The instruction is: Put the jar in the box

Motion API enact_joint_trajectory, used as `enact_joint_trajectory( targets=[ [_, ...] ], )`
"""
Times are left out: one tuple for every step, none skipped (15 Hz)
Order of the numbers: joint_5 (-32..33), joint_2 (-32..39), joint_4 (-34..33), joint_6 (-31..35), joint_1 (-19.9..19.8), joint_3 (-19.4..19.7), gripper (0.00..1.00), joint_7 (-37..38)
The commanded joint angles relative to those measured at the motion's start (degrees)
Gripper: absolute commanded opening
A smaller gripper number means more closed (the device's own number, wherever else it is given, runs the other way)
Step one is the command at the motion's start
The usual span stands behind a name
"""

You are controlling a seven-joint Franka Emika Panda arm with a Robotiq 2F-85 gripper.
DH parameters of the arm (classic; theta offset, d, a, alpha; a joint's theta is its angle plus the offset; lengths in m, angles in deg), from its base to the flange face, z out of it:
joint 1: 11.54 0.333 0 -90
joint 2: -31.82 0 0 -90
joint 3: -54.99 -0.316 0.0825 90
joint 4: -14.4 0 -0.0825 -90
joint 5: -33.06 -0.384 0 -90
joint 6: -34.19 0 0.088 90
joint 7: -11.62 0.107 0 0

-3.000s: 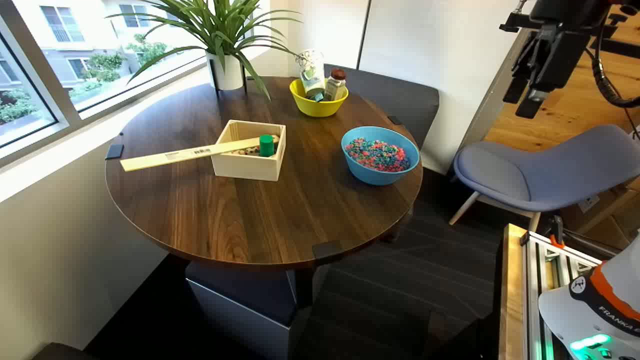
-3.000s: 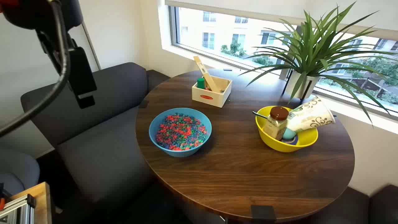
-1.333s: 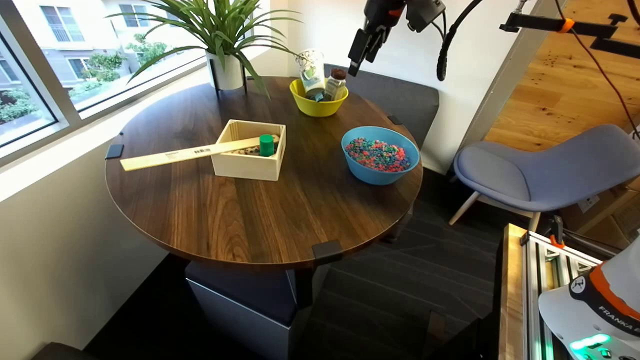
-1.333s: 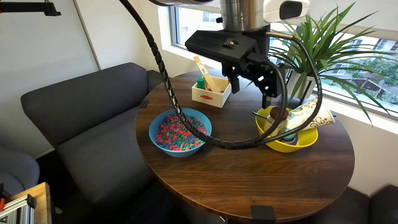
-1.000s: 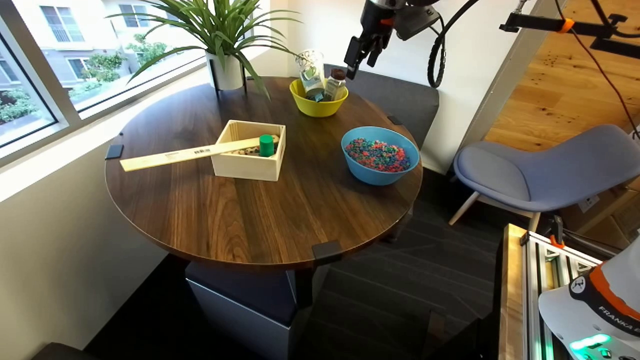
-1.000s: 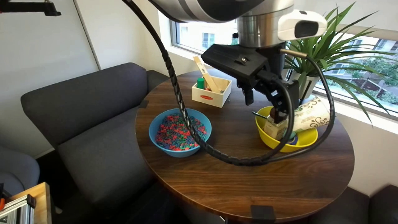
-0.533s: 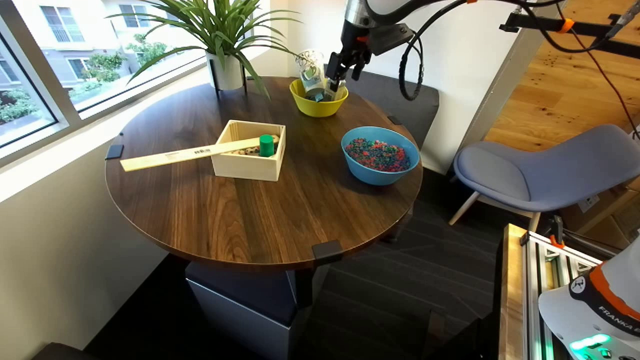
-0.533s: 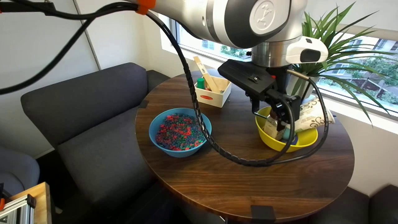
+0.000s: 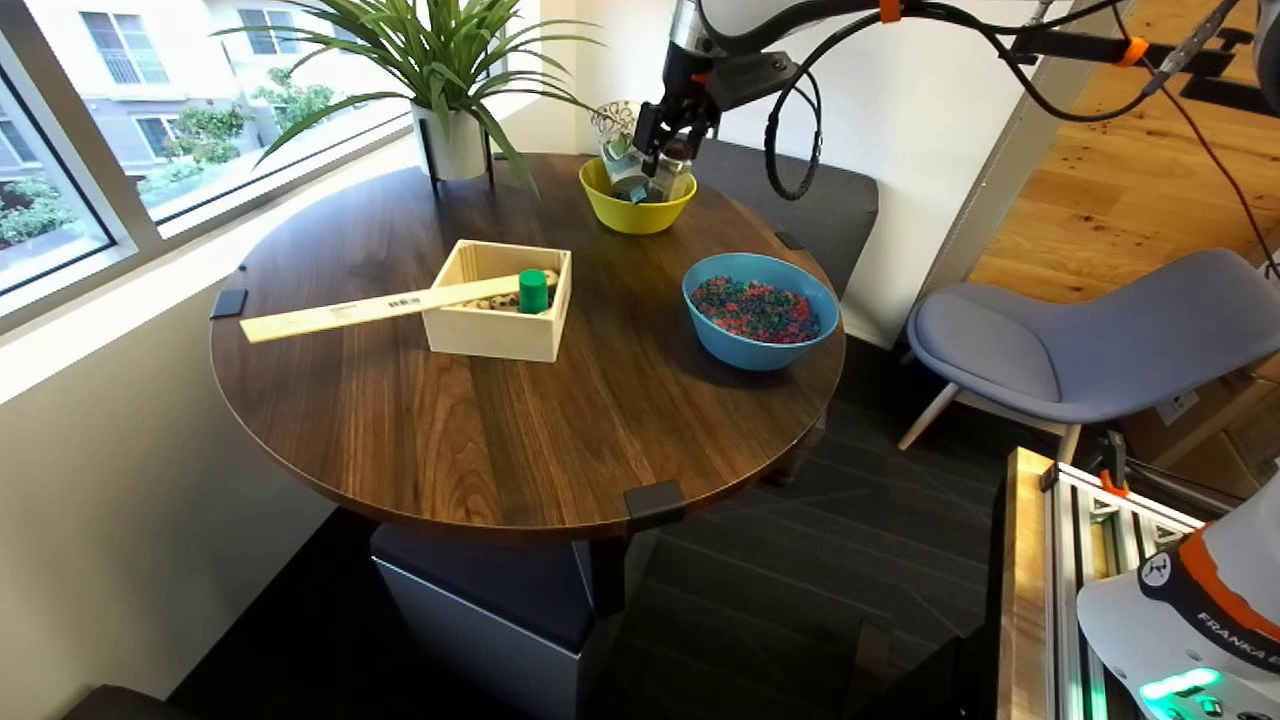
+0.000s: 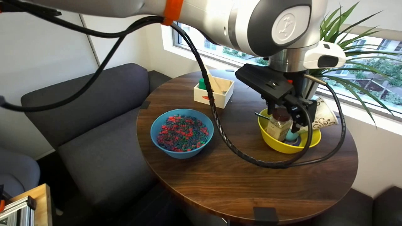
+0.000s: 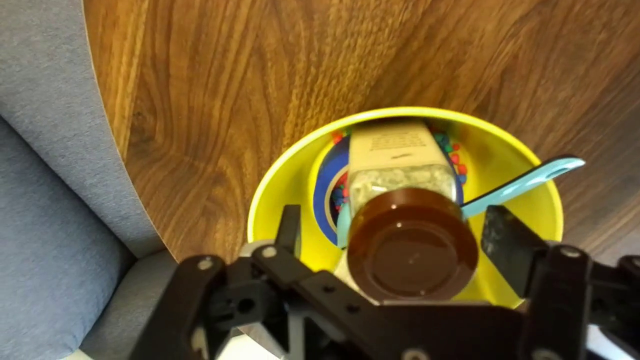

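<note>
The brown-lidded spice jar leaned in the yellow bowl, directly under my claw, its lid between my fingers, which stood spread and held nothing. Its long axis ran from the lid down to a base near the bowl's wall, crosswise to the line on which I would close, so I judged that I could squeeze without turning the wrist. It was off centre, though: the lid sat just beside the finger nearer the teal-handled utensil, touching or not I could not tell, and a clear gap showed opposite. A slight shift toward the utensil would, I thought, even things, at some risk of catching it.

The wrist view gave me that spacing but not the neighbours. In both exterior views a finger appeared between the jar and the patterned paper cup, which might rub in a lift. Only those views showed the pale wooden box, well apart across the round table, with a flat wooden stick and a green cylinder taking up room in it.
</note>
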Motion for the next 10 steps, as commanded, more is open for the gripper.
enact_joint_trajectory(
  targets=[
    [-0.8, 2.9, -4.8, -3.7, -0.6, -0.1, 0.61, -0.6],
    [-0.9, 3.0, -5.4, -4.9, -0.8, -0.3, 0.53, -1.1],
    [-1.0, 3.1, -6.1, -6.1, -0.9, -0.4, 0.43, -1.5],
    [-0.9, 3.3, -6.8, -7.6, -0.9, -0.4, 0.37, -1.6],
    [-0.6, 3.4, -7.6, -9.0, -0.8, -0.3, 0.28, -1.8],
    [-0.7, 3.5, -8.5, -11.2, -0.8, -0.4, 0.23, -2.1],
    [-0.6, 3.6, -9.3, -13.0, -0.8, -0.4, 0.23, -2.4],
    [-0.5, 3.6, -9.9, -14.4, -0.8, -0.4, 0.23, -2.5],
    [-1.2, 3.4, -10.6, -16.1, -0.9, -0.7, 0.23, -2.9],
    [-1.7, 3.2, -11.4, -17.9, -1.0, -1.0, 0.23, -3.1]
  ],
)
